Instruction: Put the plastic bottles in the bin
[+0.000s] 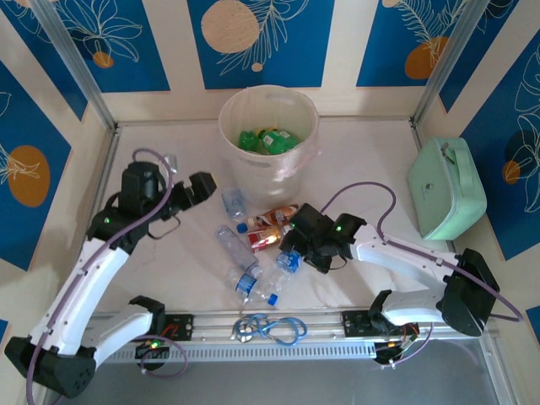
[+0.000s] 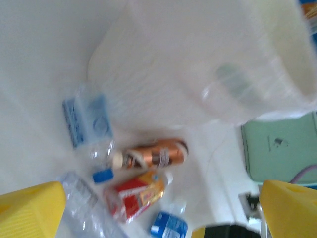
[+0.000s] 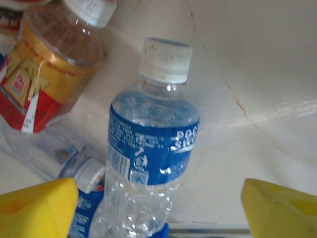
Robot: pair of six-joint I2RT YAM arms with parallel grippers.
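White tabletop [image 1: 363, 160] between blue patterned walls [image 1: 287, 42] carries the bin [image 1: 232, 105] at twelve o'clock, with green bottles [image 1: 266, 140] already inside it. Several loose bottles [image 1: 232, 245] lie clustered toward six o'clock of the bin. Right gripper [image 1: 295, 246] hangs over a blue-labelled bottle [image 3: 151, 144], its yellow fingers [image 3: 34, 208] spread wide on either side without touching, apparently lined up across the body for a grasp. Left gripper [image 1: 205, 187], at ten o'clock of the cluster, gapes wide and holds nothing, probably kept clear of its partner.
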